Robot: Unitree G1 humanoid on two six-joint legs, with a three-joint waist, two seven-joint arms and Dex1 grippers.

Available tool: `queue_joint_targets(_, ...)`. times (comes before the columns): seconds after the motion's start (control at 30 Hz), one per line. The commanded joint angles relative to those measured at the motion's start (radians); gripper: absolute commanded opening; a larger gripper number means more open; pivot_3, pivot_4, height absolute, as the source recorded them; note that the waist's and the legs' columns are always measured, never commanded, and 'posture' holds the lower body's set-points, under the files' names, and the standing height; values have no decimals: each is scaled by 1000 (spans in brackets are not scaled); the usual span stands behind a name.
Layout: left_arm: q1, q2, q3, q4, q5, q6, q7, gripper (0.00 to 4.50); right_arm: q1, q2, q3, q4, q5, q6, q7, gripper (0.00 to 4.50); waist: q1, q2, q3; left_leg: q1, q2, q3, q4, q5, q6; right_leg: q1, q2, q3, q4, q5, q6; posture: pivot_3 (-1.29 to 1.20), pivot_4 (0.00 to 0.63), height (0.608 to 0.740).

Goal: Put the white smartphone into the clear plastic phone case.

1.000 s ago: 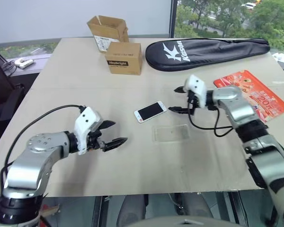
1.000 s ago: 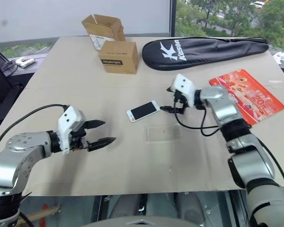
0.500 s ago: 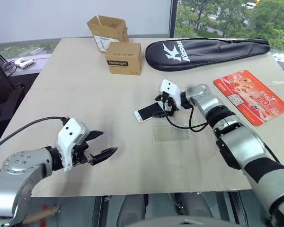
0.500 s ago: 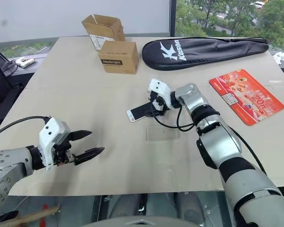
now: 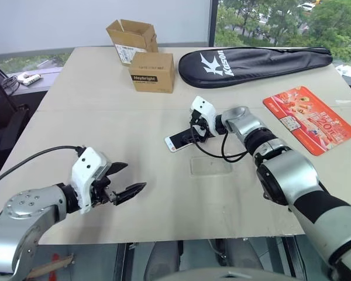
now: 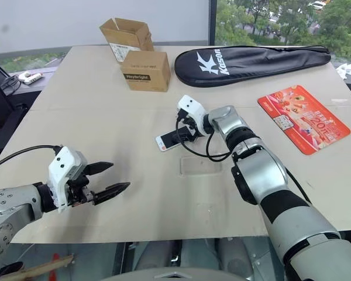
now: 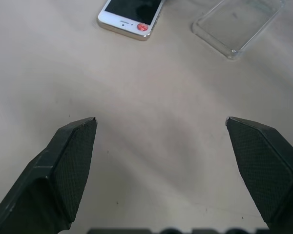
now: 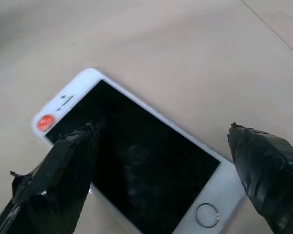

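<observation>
The surface (image 5: 105, 117) carries, at its far side, a black racket bag (image 5: 254, 61) and two cardboard boxes (image 5: 143, 55), with an orange-red packet (image 5: 310, 120) toward the right edge. The right claw (image 5: 194, 133) hangs wide open over the phone (image 8: 136, 165), which lies flat, screen up, near the middle of the surface, nothing gripped. The case (image 5: 212, 165) lies empty just nearer the robot than the phone, and the left claw (image 5: 124, 181) is spread wide and empty, well apart from both.
</observation>
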Motion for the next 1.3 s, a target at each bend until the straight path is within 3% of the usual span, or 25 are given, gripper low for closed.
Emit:
queue_joint_targets(0.03,2,16,31,-42,-17,-4,12,4411,-14,-3,-2,10,-30,33,10,4500,0,0,0,0,0,0,0,0,0,0,0,0,0,0,0,0,150,740)
queue_joint_targets(0.53,-14,17,20,-23,-32,1,61,4411,10,-63,74,-14,-140,26,238,4500,3,0,0,0,-1,1,0,0,0,0,0,-2,-1,0,0,0,150,740)
queue_joint_targets(0.87,-50,-14,30,24,-65,-80,18,4411,68,-81,124,-67,-197,-160,188,4500,0,0,0,0,-1,2,-1,-1,-1,1,0,-1,-1,0,0,0,150,740)
queue_joint_targets(1.1,-86,-51,31,75,-44,-221,14,4411,78,-86,134,-57,-205,-162,157,4500,0,0,-1,2,-1,3,0,0,-2,1,0,-1,0,0,-1,0,150,740)
queue_joint_targets(1.3,-81,-60,35,67,-64,-244,19,4411,79,-94,148,-56,-214,-161,175,4500,0,-1,-2,2,0,3,0,0,-3,1,0,-1,0,-1,-2,0,150,740)
